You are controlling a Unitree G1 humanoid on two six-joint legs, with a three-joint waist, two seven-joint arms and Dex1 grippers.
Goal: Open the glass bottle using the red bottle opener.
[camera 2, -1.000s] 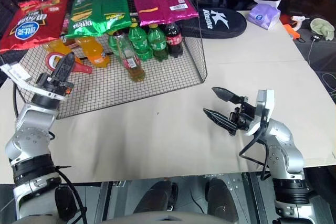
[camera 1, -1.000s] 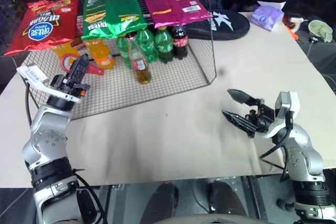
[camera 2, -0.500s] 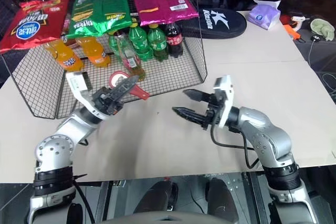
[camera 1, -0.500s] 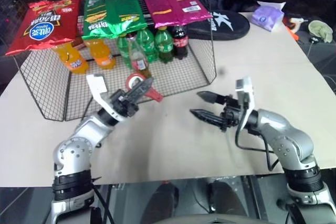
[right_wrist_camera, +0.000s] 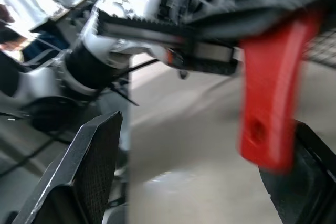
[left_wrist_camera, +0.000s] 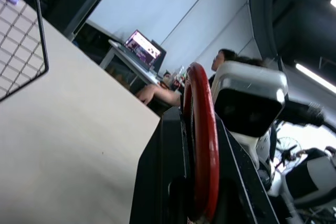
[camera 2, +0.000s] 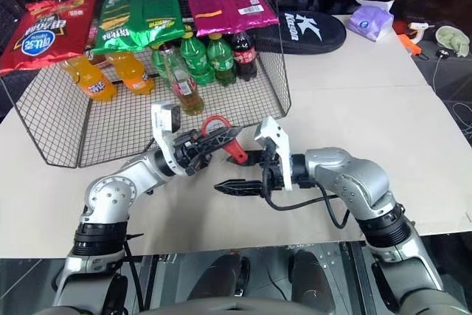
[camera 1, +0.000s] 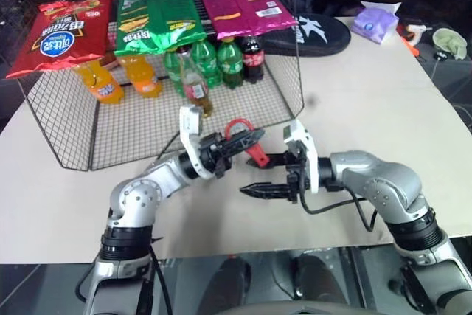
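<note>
A: Item one, left hand (camera 1: 247, 140)?
B: Clamped tight on the red bottle opener (camera 1: 247, 142), ring head up, slim handle hanging past the fingers. It sits above the tabletop (camera 1: 369, 101), just outside the wire basket (camera 1: 291, 71).

A: Right hand (camera 1: 267, 175)?
B: Spread wide, holding nothing. One finger lies just under the opener's handle, the other nearer the table's front edge. The right wrist view has the handle (right_wrist_camera: 270, 103) hanging between its two fingers, touching neither as far as can be seen.

A: The glass bottle (camera 1: 195, 86)?
B: Upright inside the basket, beyond the left hand. Amber liquid, red-and-white label, print too small to read.

A: Neighbours in the basket?
B: Green plastic bottles (camera 1: 217, 60) and a dark cola bottle (camera 1: 253, 55) with a red label right behind it; orange bottles (camera 1: 118, 77) off to the left hand's outer side.

A: Any readable print?
B: Snack bags (camera 1: 158, 16) on the basket's top: red, green, magenta, their lettering not legible. Beyond the right hand, a black pouch (camera 1: 321, 35) with a large white "K".
</note>
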